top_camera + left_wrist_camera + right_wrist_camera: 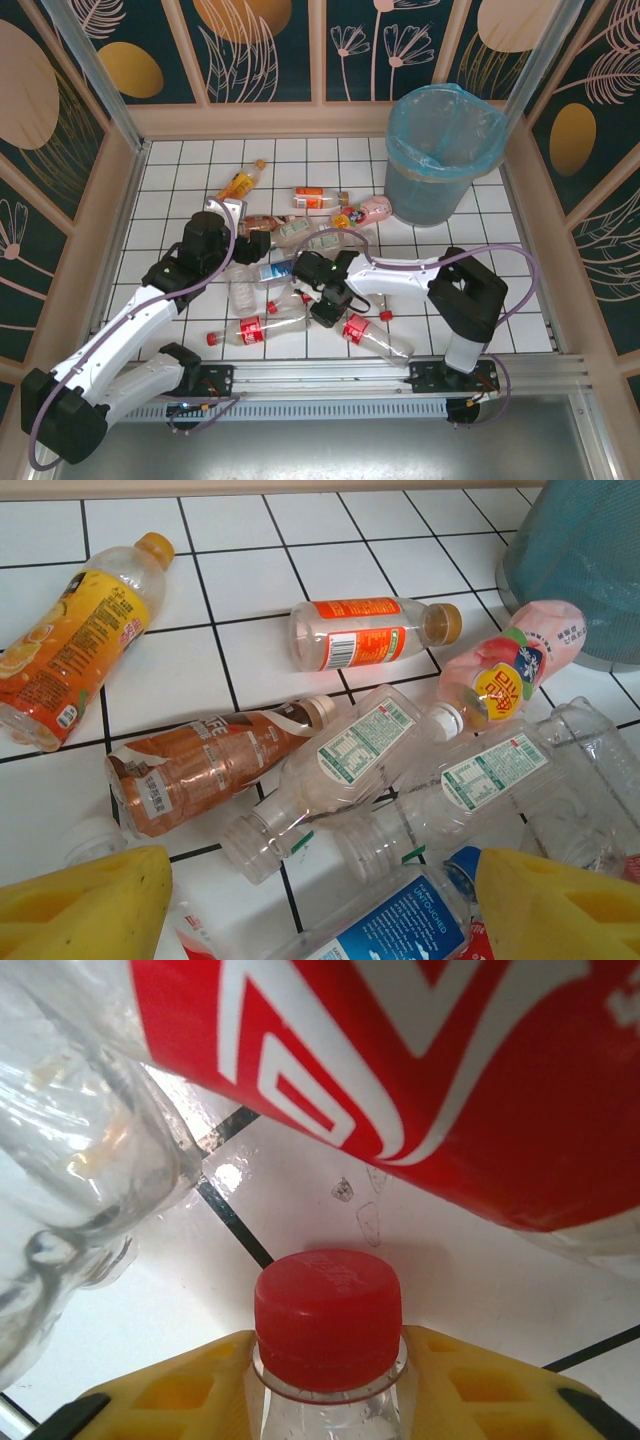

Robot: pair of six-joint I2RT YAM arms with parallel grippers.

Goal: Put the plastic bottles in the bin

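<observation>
Pinching red-capped bottle (328, 1310) by the neck in right pincer (330, 1365), narrowly closed; nothing in left pincer (320, 885), spread wide; bin (432, 195) well away from both; may slip off slick neck, or drag red-labelled bottle (450, 1080) lying just ahead.

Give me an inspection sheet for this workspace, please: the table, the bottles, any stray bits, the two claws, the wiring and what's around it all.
Surface: white tiled table with dark grid lines.
Job's things: plastic bottles lie scattered mid-table, among them an orange juice bottle and a pink bottle; bin stands upright at the far right, lined with a blue bag.
Clutter: no loose caps seen.
Grippers: left gripper above the pile, jaws open and empty; right gripper has its jaws either side of the neck of a red-capped bottle, grip unclear.
Cables: purple cables loop along both arms.
Surroundings: patterned panels wall the table in.
</observation>
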